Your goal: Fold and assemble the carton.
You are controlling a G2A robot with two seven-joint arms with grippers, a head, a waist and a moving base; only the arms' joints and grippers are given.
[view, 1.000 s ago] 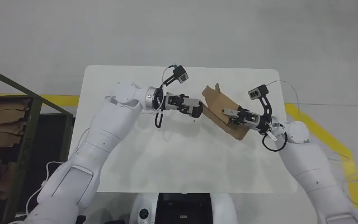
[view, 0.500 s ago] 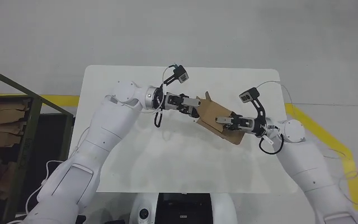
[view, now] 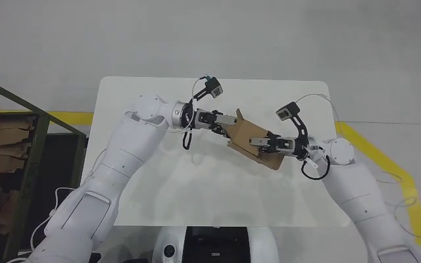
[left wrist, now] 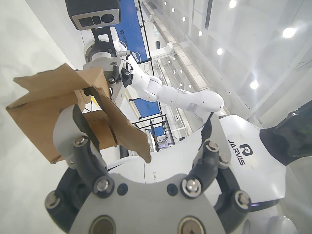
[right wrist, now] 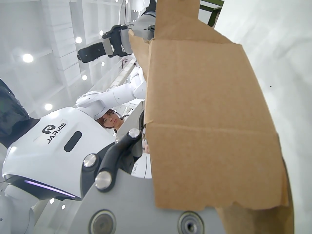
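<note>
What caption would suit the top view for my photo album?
Over a white table, the right gripper holds a half-folded brown carton while the open left gripper sits at its flap.

The carton is plain brown, the table white, and the floor stripe seemingly yellow.

**Counter, rack and hall around the work**

A white counter stands on a pale grey floor. A yellow line is marked on the floor and shows on both sides of the counter. Near the counter's left end is a dark green rack holding flat brown cardboard sheets. Overhead are round ceiling lights, and blue wall panels show in the hall behind.
</note>
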